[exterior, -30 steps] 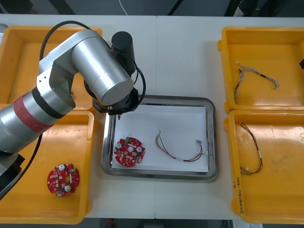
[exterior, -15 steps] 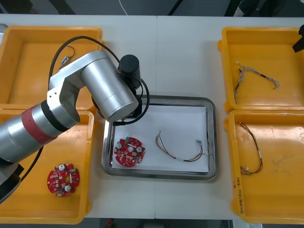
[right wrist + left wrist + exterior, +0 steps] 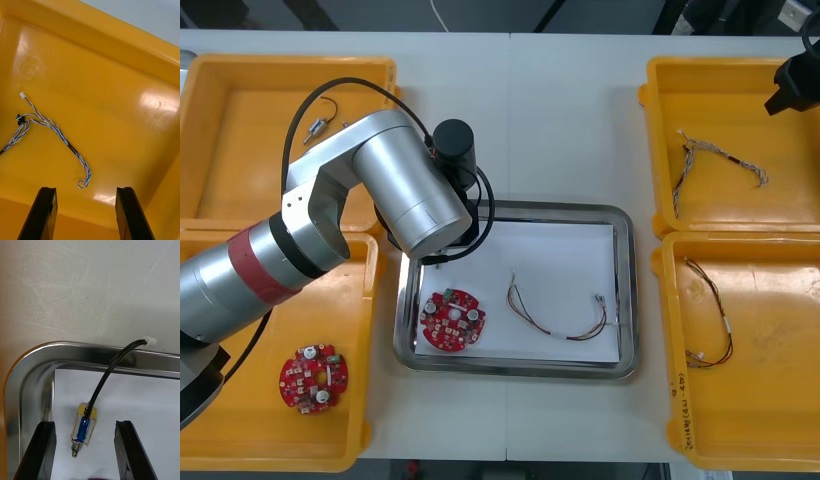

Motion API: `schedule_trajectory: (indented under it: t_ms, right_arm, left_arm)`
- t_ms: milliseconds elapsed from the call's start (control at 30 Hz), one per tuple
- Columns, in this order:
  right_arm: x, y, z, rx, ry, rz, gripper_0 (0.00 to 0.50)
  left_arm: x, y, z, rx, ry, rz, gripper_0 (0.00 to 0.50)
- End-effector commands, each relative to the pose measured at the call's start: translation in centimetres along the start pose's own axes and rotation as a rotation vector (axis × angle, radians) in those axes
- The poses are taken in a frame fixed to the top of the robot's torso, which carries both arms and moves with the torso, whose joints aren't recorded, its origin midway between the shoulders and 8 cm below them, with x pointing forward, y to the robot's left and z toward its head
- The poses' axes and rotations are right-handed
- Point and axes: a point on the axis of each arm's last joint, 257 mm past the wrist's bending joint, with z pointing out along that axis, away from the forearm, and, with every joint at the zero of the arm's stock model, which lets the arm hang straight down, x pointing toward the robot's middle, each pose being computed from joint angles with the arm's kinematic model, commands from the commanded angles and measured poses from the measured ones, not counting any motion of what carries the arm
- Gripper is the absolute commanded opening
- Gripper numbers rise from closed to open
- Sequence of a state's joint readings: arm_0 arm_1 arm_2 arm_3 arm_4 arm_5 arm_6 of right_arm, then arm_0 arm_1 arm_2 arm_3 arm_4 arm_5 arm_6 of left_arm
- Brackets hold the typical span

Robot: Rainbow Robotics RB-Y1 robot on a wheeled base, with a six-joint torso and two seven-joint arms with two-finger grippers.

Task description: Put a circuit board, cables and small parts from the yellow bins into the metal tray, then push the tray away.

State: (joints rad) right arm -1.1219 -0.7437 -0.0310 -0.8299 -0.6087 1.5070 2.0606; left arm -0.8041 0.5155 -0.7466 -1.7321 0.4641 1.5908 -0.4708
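The left gripper hangs low over the far left corner of the shiny metal tray, its black fingers spread apart and gripping nothing. Between them, touching neither, a small metal part with a blue body lies on the tray's white inside. Its black cable arches over the far rim and ends in a white plug just past it, above the light table. Nearer in the tray, by its left wall, sits a round red circuit board. To the right of it a thin red and yellow cable lies in a loose curve. A second red board rests in the near left yellow bin. The right gripper is over the far right yellow bin, its fingers wide apart and empty, above a twisted blue and white cable on the bin floor.
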Motion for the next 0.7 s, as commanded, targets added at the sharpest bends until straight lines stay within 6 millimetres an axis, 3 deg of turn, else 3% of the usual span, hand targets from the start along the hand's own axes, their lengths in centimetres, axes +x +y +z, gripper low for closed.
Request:
schedule_trajectory:
  t_ms: [33,300,567,700]
  right_arm:
    - [-3.1,0.3,-0.5,0.025,-0.059,-0.125,0.448]
    - [-1.6,0.9,2.5,0.007,-0.026,-0.144,0.449]
    - [-0.7,1.1,5.0,0.052,-0.008,-0.216,0.449]
    - [-0.5,0.8,5.6,0.069,-0.007,-0.239,0.449]
  left_arm:
    - [0.7,-1.4,-0.1,0.025,-0.003,-0.041,0.470]
    - [-0.6,0.2,-2.3,0.018,0.001,-0.025,0.500]
    - [-2.3,3.2,-8.0,0.036,0.039,0.033,0.500]
    - [-3.4,5.1,-9.9,0.044,0.046,0.042,0.500]
